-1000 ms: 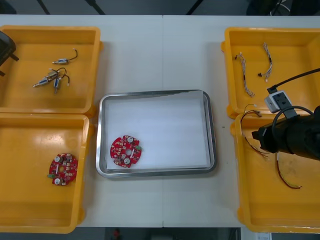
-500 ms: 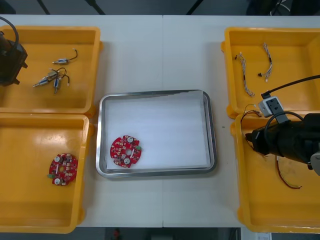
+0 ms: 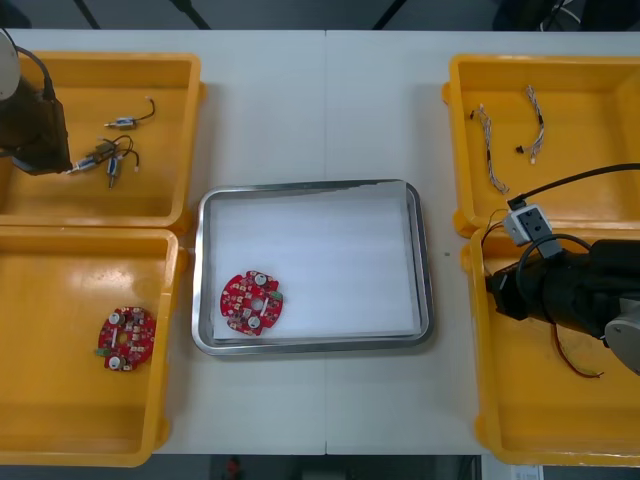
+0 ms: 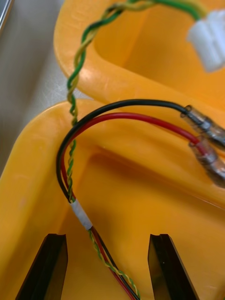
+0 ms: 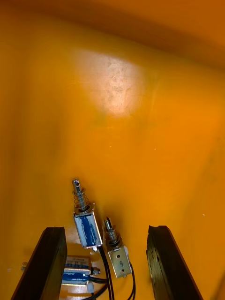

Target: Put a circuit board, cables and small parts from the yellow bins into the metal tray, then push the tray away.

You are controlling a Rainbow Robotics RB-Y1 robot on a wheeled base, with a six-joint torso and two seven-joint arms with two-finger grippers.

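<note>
Left gripper [image 5: 107, 230], spread, has reached the small metal parts [image 5: 87, 228]; right gripper [image 4: 108, 236], spread, straddles cables [image 4: 80, 214].

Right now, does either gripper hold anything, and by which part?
Nothing is held. Left gripper open over small metal parts; right gripper open around a cable.
</note>
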